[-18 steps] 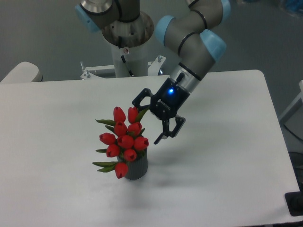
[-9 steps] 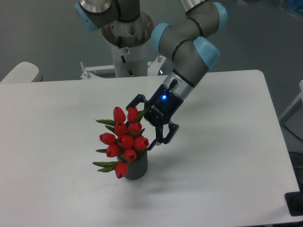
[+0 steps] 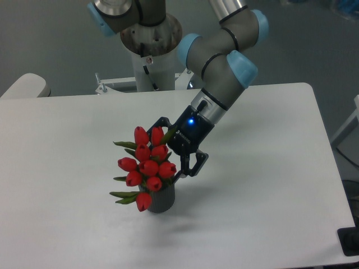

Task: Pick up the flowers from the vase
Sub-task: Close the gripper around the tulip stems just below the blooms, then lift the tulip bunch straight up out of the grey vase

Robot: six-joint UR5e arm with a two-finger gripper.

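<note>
Hand (image 3: 173,150) spread apart | angled down-left | at flowers (image 3: 147,165) in vase (image 3: 162,200)

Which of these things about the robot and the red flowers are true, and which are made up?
1. The flowers are red tulips standing in the vase. True.
2. The vase is lying on its side. False: it stands upright on the white table.
3. The gripper has its jaws spread open beside the bunch. True.
4. The robot has lifted the flowers out. False: they sit in the vase.
5. The vase is bright yellow. False: it is dark grey.
</note>
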